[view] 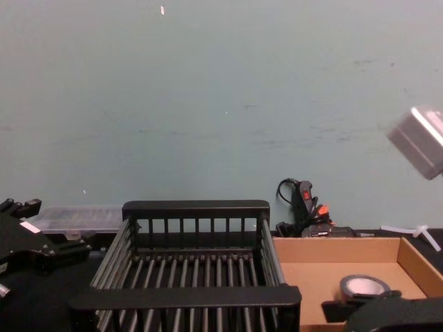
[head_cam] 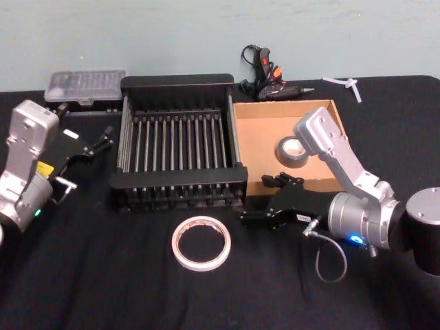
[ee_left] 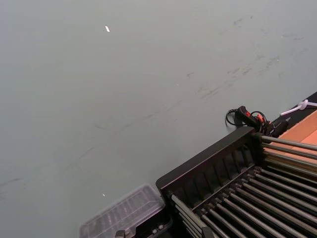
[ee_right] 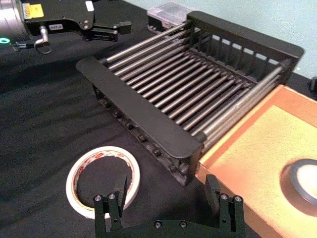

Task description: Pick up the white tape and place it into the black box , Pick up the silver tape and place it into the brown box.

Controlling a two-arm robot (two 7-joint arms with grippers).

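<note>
Large thin white tape ring (head_cam: 201,243) lies flat on black cloth, hole up, no long axis, just in front of the black slatted plastic crate (head_cam: 179,84), which holds nothing. Small grey-silver tape roll (head_cam: 297,150) lies flat, core up, inside the shallow brown cardboard box (head_cam: 256,137): judged 1 of 2 placements done.

Right gripper (ee_right: 168,203) hangs low at the crate's front right corner, fingers wide apart and holding nothing, beside the white ring, likely lining up for it. Left gripper (head_cam: 106,138) idles left of the crate; it is wide open.
</note>
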